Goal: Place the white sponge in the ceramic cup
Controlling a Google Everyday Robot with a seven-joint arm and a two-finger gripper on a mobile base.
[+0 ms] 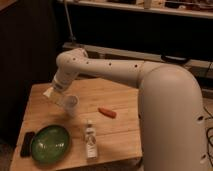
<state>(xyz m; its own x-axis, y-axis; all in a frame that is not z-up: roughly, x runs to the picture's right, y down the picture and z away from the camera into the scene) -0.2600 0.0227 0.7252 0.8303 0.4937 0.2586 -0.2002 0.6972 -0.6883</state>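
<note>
The ceramic cup (70,105) is small and white and stands upright on the wooden table (120,127), left of the middle. My gripper (53,91) hangs at the end of the white arm, just up and left of the cup and well above the table. A small pale patch (48,93) shows at the gripper's tip; I cannot tell whether it is the white sponge or part of the gripper. No sponge shows lying on the table.
A wide green bowl (50,144) sits at the front left, with a dark flat object (26,143) beside it at the table's left edge. A clear bottle with a white label (90,139) stands in front of the cup. An orange carrot-like piece (107,112) lies mid-table.
</note>
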